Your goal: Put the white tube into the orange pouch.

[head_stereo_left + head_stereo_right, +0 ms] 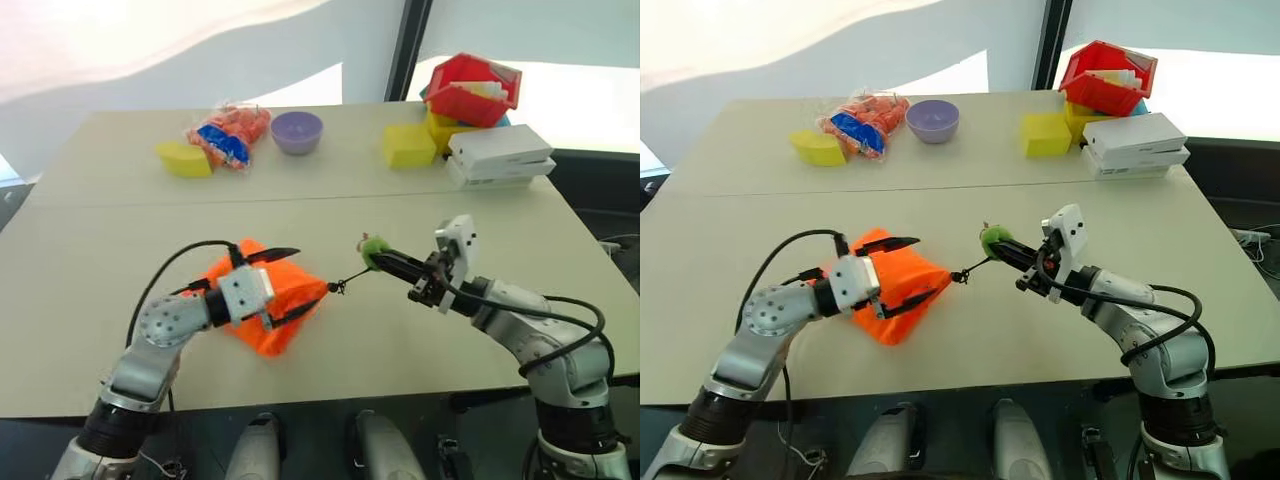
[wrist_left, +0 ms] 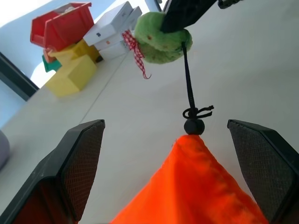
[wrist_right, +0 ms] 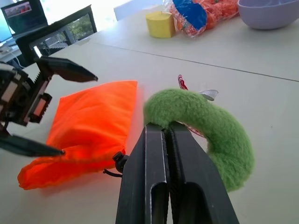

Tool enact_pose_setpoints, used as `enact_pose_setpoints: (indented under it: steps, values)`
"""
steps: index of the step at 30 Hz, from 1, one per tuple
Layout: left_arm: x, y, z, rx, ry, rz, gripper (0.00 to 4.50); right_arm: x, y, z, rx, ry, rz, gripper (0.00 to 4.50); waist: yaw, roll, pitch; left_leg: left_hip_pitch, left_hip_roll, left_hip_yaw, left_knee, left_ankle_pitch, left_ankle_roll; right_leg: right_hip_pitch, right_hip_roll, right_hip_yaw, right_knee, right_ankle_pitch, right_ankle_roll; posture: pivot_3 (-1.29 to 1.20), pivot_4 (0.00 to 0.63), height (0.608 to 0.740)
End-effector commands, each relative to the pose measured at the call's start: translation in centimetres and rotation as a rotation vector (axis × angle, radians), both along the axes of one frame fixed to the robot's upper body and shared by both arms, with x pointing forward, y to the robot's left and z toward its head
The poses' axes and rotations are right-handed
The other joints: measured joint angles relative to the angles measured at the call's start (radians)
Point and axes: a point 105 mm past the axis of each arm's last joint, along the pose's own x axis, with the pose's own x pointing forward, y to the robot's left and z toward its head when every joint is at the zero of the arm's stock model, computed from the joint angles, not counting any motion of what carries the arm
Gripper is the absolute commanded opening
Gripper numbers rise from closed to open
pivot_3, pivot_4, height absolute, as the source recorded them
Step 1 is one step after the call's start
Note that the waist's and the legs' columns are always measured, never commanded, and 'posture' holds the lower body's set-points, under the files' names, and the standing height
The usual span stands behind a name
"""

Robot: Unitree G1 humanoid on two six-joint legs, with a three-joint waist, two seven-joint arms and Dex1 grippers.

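Scene lit brightly by daylight from behind the far side of the table (image 1: 330,200); the backdrop at upper left and the zone right of the dark post (image 1: 408,48) are blown out to near white. Tabletop evenly lit, w/ mild sheen at far edge. Soft shadows are cast toward the camera under the orange pouch (image 1: 268,296) and yellow block (image 1: 408,146). Slight wide-angle bowing is seen at table edges. In left wrist view, the red bin (image 2: 60,27) and white boxes (image 2: 112,25) are soft; near fingers (image 2: 77,172) fairly sharp. In right wrist view, the green ring (image 3: 205,126) is sharp, bkgd hazy w/ glare.
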Motion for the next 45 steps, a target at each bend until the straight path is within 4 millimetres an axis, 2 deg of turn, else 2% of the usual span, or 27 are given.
enact_pose_setpoints:
  steps: [1,5,15,24,32,33,34,36,40,41,45]
  values:
    - [0.1,-1.6,0.6,-0.021,-0.117,0.07,4.5,-0.6,0.8,3.0,0.084,-0.082,0.037,0.03,-0.001,0.0,0.0,0.0,0.0,0.0,0.0,0.0,0.0,0.0,0.0,0.0,0.0,0.0,0.0,0.0,0.15,0.74]
    - [0.7,-1.4,0.1,-0.035,-0.107,0.146,4.5,-0.7,0.7,3.8,0.149,-0.071,0.048,0.03,0.0,0.0,0.0,0.0,0.0,0.0,0.001,0.0,0.0,0.0,0.0,0.0,0.001,0.001,0.001,0.0,0.15,0.74]
    - [0.2,-2.7,-1.6,-0.014,-0.147,0.199,4.5,-1.0,0.8,4.6,0.259,-0.009,0.068,0.03,0.001,0.0,0.0,0.0,0.0,0.0,0.001,0.0,0.0,0.0,0.0,0.0,0.001,0.001,0.001,0.0,0.15,0.74]
    - [0.5,-3.5,-1.7,-0.034,-0.22,0.285,4.5,-1.2,1.5,4.5,0.261,0.021,0.089,0.03,0.0,0.0,0.0,0.0,0.0,0.0,0.002,0.0,0.0,0.0,0.0,0.0,0.001,0.001,0.002,0.0,0.15,0.74]
    - [0.9,-3.5,-1.9,-0.054,-0.215,0.325,4.5,-1.2,1.9,4.4,0.255,0.027,0.104,0.03,0.0,0.0,0.0,0.0,0.0,0.0,0.002,0.0,0.0,0.0,0.0,0.0,0.001,0.001,0.002,0.0,0.15,0.74]
    - [0.9,-3.5,-1.8,-0.055,-0.219,0.325,3.95,-1.2,1.9,4.4,0.255,0.027,0.106,0.0,0.0,0.0,0.0,0.0,0.0,0.0,0.002,0.0,0.0,0.0,0.0,0.0,0.001,0.001,0.002,0.0,0.15,0.74]
    - [0.9,-3.5,-1.8,-0.056,-0.222,0.325,3.63,-1.2,2.0,4.4,0.256,0.028,0.108,0.0,0.0,0.0,0.0,0.0,0.0,0.0,0.002,0.0,0.0,0.0,0.0,0.0,0.001,0.001,0.002,0.0,0.15,0.74]
    - [0.9,-3.4,-1.8,-0.057,-0.219,0.328,2.7,-1.2,2.1,4.4,0.258,0.027,0.112,0.0,0.0,0.0,0.0,0.0,0.0,0.0,0.002,0.0,0.0,0.0,0.0,0.0,0.001,0.001,0.002,0.0,0.15,0.74]
    - [1.0,-3.3,-1.9,-0.058,-0.215,0.332,0.55,-1.3,2.3,4.5,0.262,0.025,0.115,0.0,0.0,0.0,0.0,0.0,0.0,0.0,0.002,0.0,0.0,0.0,0.0,0.0,0.001,0.001,0.002,0.0,0.15,0.74]
    - [1.0,-3.3,-1.9,-0.057,-0.215,0.334,0.21,-1.3,2.3,4.5,0.262,0.025,0.116,0.0,0.0,0.0,0.0,0.0,0.0,0.0,0.002,0.0,0.0,0.0,0.0,0.0,0.001,0.001,0.002,0.0,0.15,0.74]
    - [1.2,-3.1,-1.9,-0.053,-0.218,0.345,0.22,-1.3,2.5,4.4,0.266,0.026,0.119,0.0,0.0,0.0,0.0,0.0,0.0,0.0,0.002,0.0,0.0,0.0,0.0,0.0,0.001,0.001,0.002,0.0,0.15,0.74]
